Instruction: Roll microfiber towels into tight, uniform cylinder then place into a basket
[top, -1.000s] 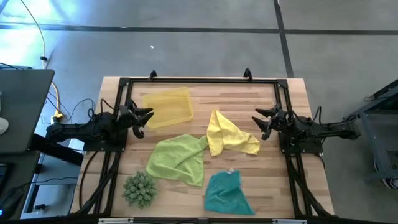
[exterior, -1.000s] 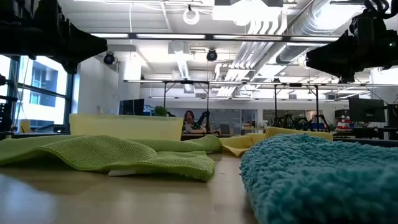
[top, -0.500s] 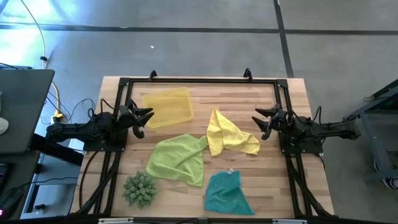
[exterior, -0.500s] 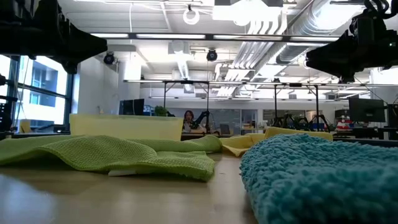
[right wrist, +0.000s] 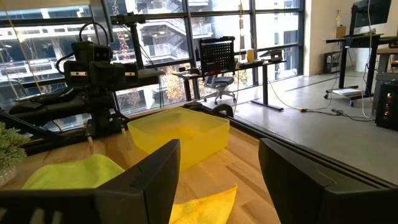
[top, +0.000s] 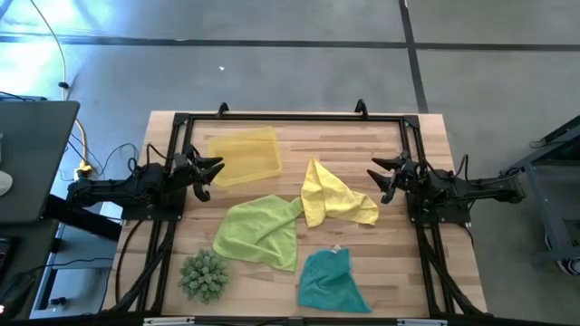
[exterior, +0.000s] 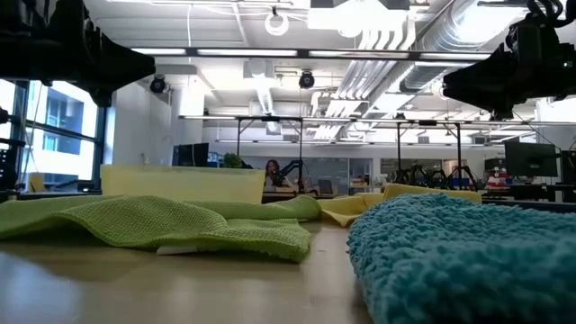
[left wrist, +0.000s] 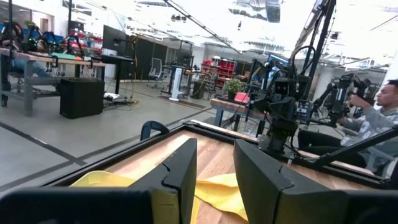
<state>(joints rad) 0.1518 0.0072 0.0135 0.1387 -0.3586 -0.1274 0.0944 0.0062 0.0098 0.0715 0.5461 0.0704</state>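
Observation:
Three towels lie loose and crumpled on the wooden table: the bright yellow one (top: 332, 193) at the middle, the lime green one (top: 262, 229) left of it, the teal one (top: 329, 281) near the front edge. The translucent yellow basket (top: 245, 156) stands at the far left. My left gripper (top: 210, 172) is open and empty, raised at the table's left side beside the basket. My right gripper (top: 380, 172) is open and empty, raised at the right side, just right of the yellow towel. The basket also shows in the right wrist view (right wrist: 180, 132).
A spiky green plant-like ball (top: 204, 275) sits at the front left corner. A black frame (top: 290, 118) runs around the table's edges. Bare wood lies between the basket and the right arm. A person (left wrist: 379, 118) sits beyond the table.

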